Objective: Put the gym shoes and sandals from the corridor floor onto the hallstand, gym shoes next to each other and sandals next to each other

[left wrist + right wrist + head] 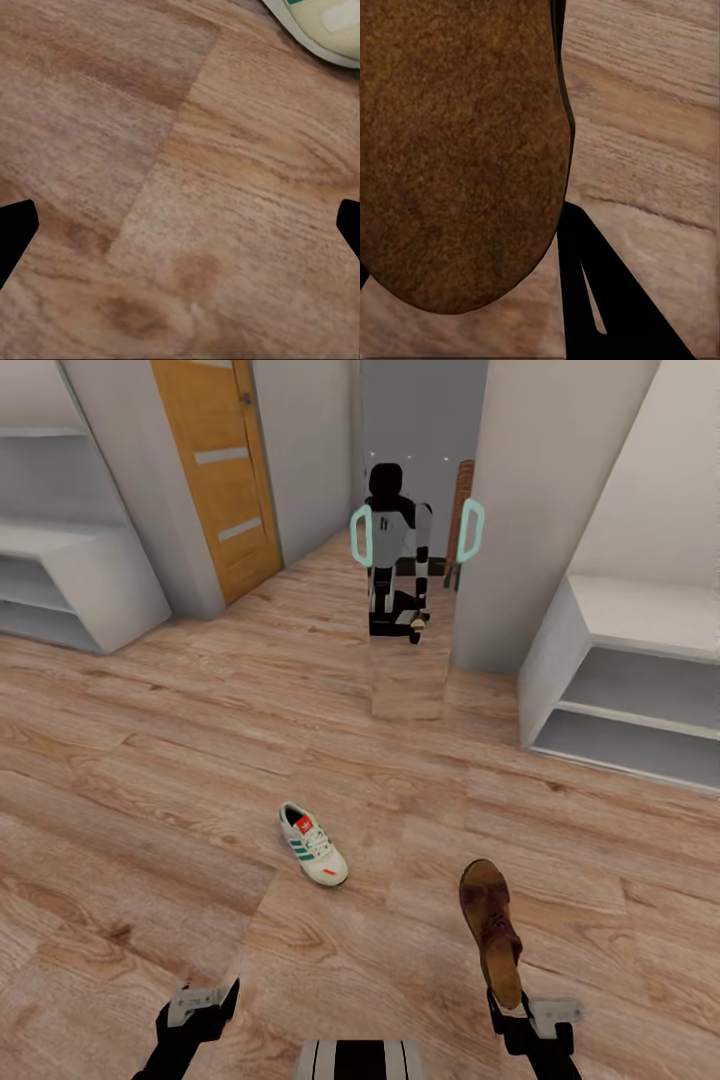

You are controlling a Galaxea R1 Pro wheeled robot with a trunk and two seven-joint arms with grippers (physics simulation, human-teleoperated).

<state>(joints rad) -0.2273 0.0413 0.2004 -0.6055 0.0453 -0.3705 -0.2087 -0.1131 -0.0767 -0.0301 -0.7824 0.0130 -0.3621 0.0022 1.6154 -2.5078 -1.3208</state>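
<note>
right gripper (507, 1000): we pinch a brown sandal (490, 925) by one end; it sticks out ahead of the fingers, clear of the floor. End grip keeps the length free so we can slide it onto a shelf tier.
sandal, wrist view: its broad brown face (457, 150) sits right in front of the camera, one dark finger (607, 300) alongside it.
left gripper (205, 1000): spread and empty, low over the floor (150, 760), short of the sneaker. Wrist view shows the two fingertips (15, 232) wide apart with bare planks between them.
sneaker (313, 845): one white shoe with green stripes lies on the floor, ahead of the left gripper and well apart from it. Its toe edge (322, 30) shows at the far corner of the left wrist view. Still to be picked.
shelving: a pale bench with open tiers (620, 690) stands beyond the sneaker on the right-gripper side, another (60, 580) on the far left by the wooden door (215, 470). We cannot tell from here which is the target rack.
mirror (415, 540): straight beyond the sneaker, shows our own reflection.
other shoes: second sneaker and second sandal not located.
our read: one sandal in hand, nothing on a rack yet.
</note>
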